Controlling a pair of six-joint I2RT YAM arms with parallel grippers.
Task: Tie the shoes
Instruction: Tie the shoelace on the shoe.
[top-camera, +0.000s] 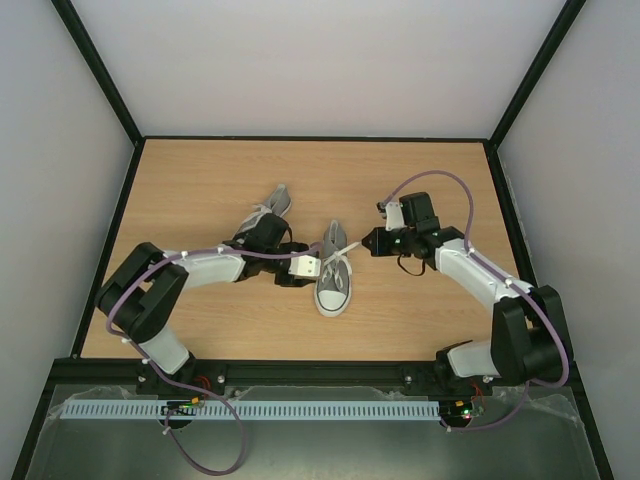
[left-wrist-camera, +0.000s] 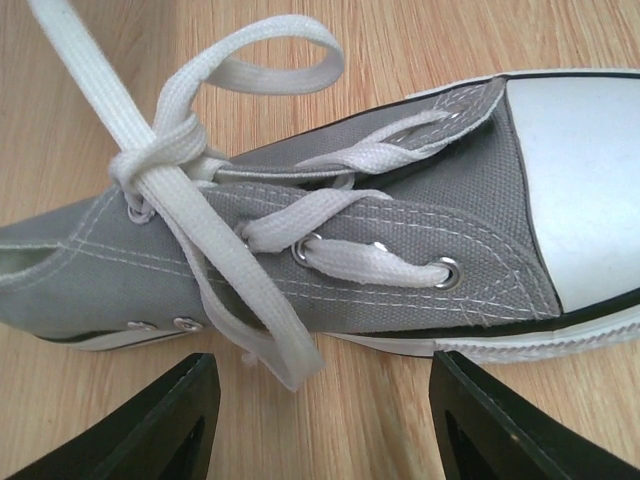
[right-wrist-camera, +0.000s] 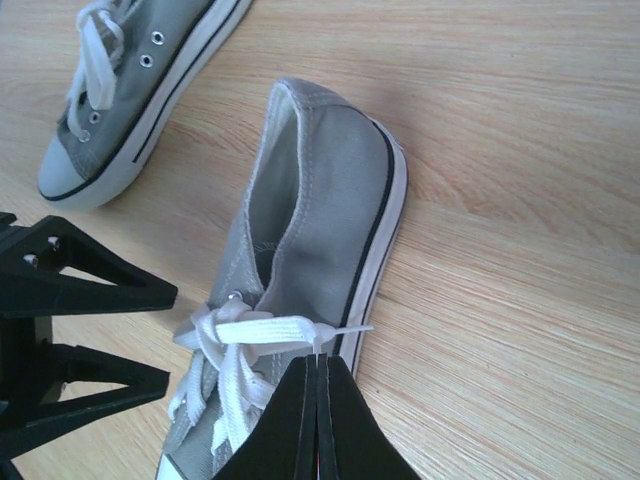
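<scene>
**Right gripper pinches a lace end; left gripper stands open at the same shoe**

From the bases at the near edge, both arms reach in toward the middle of the wooden table (top-camera: 200, 180).

The near shoe (top-camera: 334, 285) lies about mid-table, sole down. Its white toe cap points to 6 o'clock and its heel opening to 12. The left gripper (left-wrist-camera: 322, 375) sits at this shoe's 9 o'clock, low over the wood. Its jaws are apart, with only bare table and a folded lace loop between them, and they grip nothing. In the left wrist view the shoe's grey side and eyelets lie just beyond the fingers (left-wrist-camera: 170, 425).

A knot (left-wrist-camera: 160, 150) sits at the top of the lacing, and a loop (left-wrist-camera: 250, 60) lies on the table beside it.

The right gripper (right-wrist-camera: 318, 365) is at the shoe's 2 o'clock. Its jaws are pressed together on the end of the white lace (right-wrist-camera: 270, 328), which runs in a straight band from the knot to the fingertips, across the shoe's sole edge.

The far shoe (top-camera: 275, 205) lies at about 10 o'clock from the near one, well apart from it. It is tilted, with its toe toward the left arm, whose wrist covers part of it. Whether its laces are tied cannot be told.
</scene>
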